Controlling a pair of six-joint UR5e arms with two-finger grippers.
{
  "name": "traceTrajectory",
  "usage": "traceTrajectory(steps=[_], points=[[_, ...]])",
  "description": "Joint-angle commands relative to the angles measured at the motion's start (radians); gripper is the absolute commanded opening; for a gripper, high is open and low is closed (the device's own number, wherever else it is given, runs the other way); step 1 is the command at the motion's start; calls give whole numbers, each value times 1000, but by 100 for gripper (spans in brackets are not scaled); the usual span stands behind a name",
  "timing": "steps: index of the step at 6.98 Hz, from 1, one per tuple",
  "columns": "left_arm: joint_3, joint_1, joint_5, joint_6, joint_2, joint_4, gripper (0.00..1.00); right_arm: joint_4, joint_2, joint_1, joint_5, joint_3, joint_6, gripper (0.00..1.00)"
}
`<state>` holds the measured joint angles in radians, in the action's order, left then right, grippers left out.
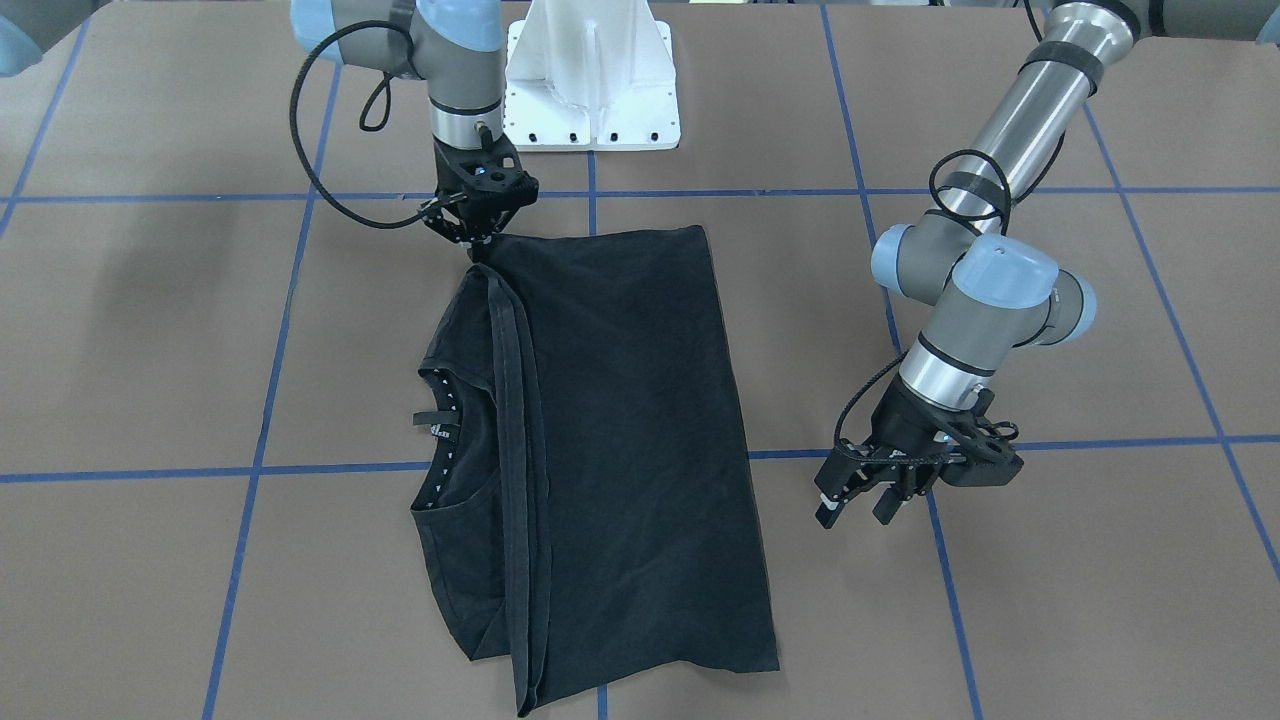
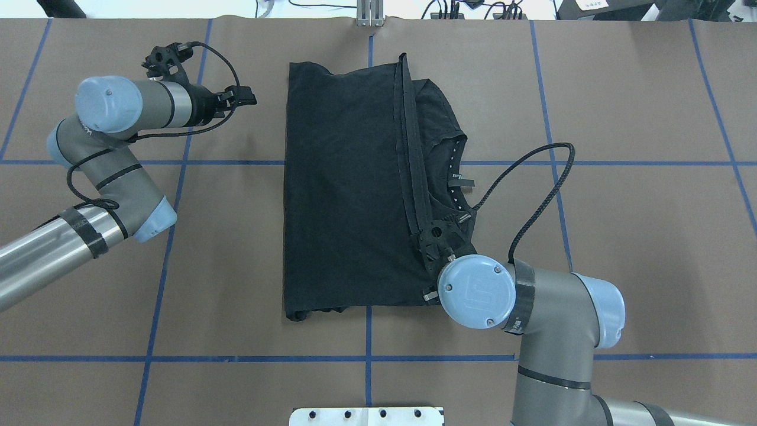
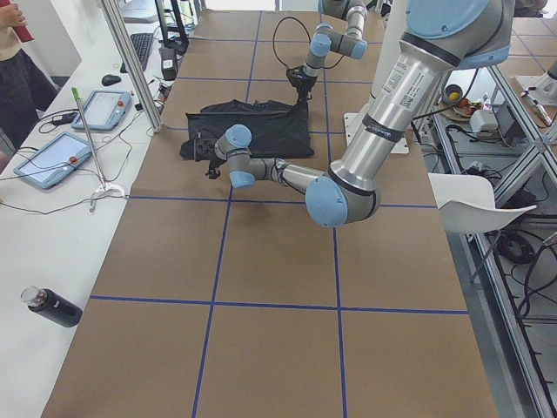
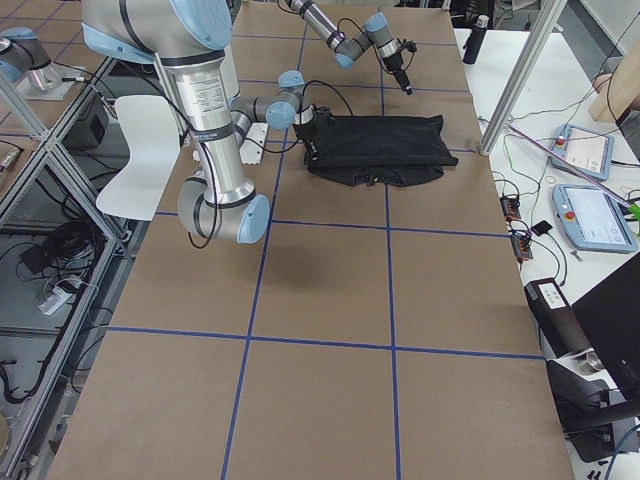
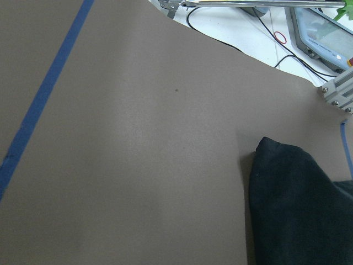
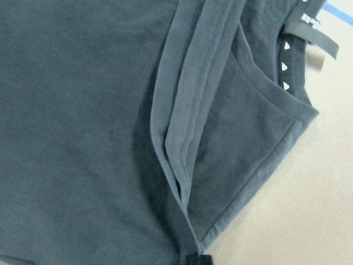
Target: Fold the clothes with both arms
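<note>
Plainly, we are partway through the folding. We read the overhead view as a clock with the robot at 6. Nearest to us, the right pincer (image 1: 478,238) stands on the black short-sleeved T-shirt (image 2: 343,189) at about its 4 o'clock. Its jaws are drawn together at the near end of the doubled hem band (image 2: 408,148). We judge them clamped on that cloth, though the tips are small in every view.

The shirt lies flat in the middle of the brown paper-covered surface (image 2: 621,236). It is folded over itself, so the hem band runs from 6 to 12. The neckline with its small label (image 2: 455,171) peeks out at 3 o'clock, and no chest print shows.

Farthest out, at 10 o'clock, the left pincer (image 1: 858,508) hovers over bare surface near the shirt's far corner (image 2: 295,68). Its jaws are apart and it holds nothing.

We expect the cloth to be light, limp and soft. It will likely sag between two holds, and its stacked layers may slide or peel apart if only the top one is caught. We would pinch at corners or along the stitched hem, where the fabric is thickest. Each bite should go deep enough to take every layer, and both ends should lift together.
</note>
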<state>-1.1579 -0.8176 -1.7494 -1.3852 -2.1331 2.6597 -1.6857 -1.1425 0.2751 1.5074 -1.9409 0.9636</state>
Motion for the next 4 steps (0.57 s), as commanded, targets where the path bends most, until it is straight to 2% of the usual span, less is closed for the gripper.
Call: traceTrajectory(steps=[1,2,4], points=[[-2,0,2,0,1,-1,90,3,-58,-46,-21,-26,144,0],[-2,0,4,0,-1,-1,90,3,-72,-46,-18,-47,152,0],[0,0,4,-2,1,-1,90,9,-65,-51,-12,-40,210,50]])
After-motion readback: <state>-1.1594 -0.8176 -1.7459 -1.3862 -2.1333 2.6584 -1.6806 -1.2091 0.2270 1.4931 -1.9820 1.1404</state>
